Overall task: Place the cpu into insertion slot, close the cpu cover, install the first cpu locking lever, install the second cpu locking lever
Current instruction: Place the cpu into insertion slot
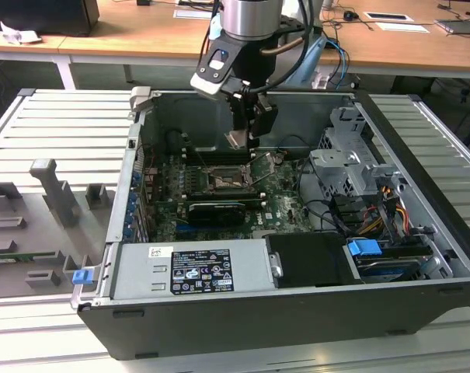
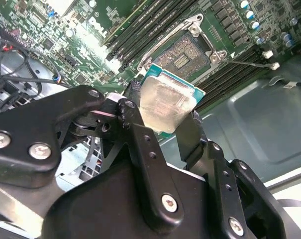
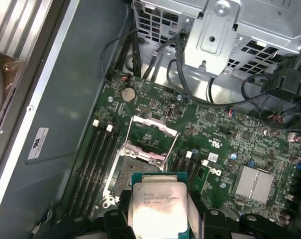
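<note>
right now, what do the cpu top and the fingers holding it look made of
The cpu: pale metal top, dull sheen, on a green board edge. The fingers: matt black, metal or hard plastic, cannot tell which; bright screws hold them.

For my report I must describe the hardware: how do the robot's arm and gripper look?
The arm is a silver-grey cylinder with black cables and a white box. The gripper is matt black, with jointed fingers and silver screws.
</note>
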`<move>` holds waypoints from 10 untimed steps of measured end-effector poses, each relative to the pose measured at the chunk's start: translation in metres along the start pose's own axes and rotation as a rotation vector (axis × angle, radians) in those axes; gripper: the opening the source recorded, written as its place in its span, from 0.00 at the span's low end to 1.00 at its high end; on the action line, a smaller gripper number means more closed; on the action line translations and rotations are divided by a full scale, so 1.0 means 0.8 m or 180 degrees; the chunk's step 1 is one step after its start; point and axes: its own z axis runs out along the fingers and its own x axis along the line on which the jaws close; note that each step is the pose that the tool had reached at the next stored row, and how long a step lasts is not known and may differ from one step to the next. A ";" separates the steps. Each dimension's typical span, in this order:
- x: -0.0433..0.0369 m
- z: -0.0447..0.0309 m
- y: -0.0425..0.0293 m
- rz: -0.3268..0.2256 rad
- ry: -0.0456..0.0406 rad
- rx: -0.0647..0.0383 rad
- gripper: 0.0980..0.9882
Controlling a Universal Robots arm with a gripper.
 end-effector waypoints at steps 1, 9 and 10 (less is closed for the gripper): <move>0.000 0.0002 0.0000 0.0026 -0.0002 -0.0001 0.48; 0.000 0.0012 -0.0001 0.0171 -0.0014 -0.0003 0.48; 0.000 0.0013 -0.0001 0.0192 -0.0016 -0.0003 0.48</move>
